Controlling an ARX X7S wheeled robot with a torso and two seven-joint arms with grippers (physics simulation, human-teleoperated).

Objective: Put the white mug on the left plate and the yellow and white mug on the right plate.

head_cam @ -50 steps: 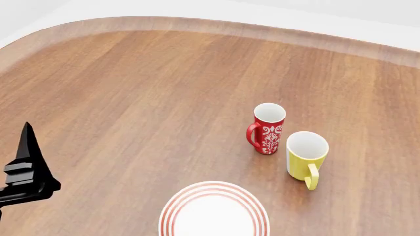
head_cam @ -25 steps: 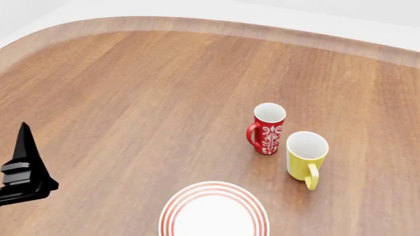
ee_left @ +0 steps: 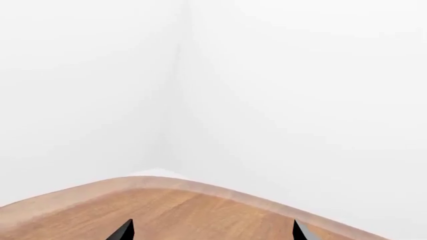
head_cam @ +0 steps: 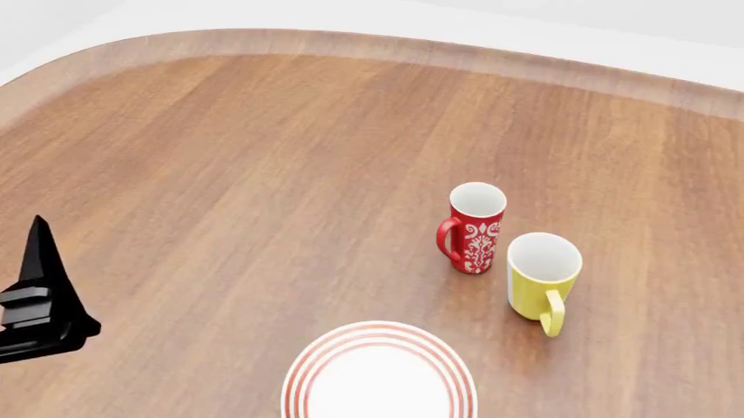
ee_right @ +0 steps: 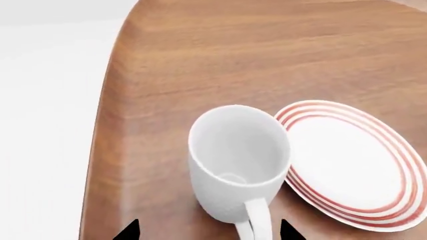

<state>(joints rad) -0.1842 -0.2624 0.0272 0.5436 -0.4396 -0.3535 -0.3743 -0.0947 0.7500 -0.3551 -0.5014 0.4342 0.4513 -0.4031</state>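
head view: wooden table (head_cam: 233, 174) with the yellow and white mug (head_cam: 542, 272) upright right of centre, handle toward the camera, yellow outside, white inside. a red mug (head_cam: 473, 227) with white pattern stands just beside it, farther back and to the left, close but whether they touch is unclear. a red-ringed plate (head_cam: 379, 373) sits at the near edge of the view, cut off by the frame, near both mugs but apart from them; can't tell from this view alone whether it's the left or right one.

left gripper (head_cam: 37, 300) shows as a black shape at the left edge, over bare wood, well apart from the mugs. left wrist view: two black fingertips (ee_left: 121, 231) spread wide with only air between them, so it's released, gripping nothing; ahead is just the rounded table edge and white walls.

right wrist view: the white mug (ee_right: 239, 162) stands upright on the table near the table's edge, handle toward the camera, touching or slightly overlapping the rim of a second ringed plate (ee_right: 347, 167), not on it. right gripper (ee_right: 208, 231) fingertips sit apart, one each side of the mug's handle, not clenched on it. right gripper isn't visible in the head view.
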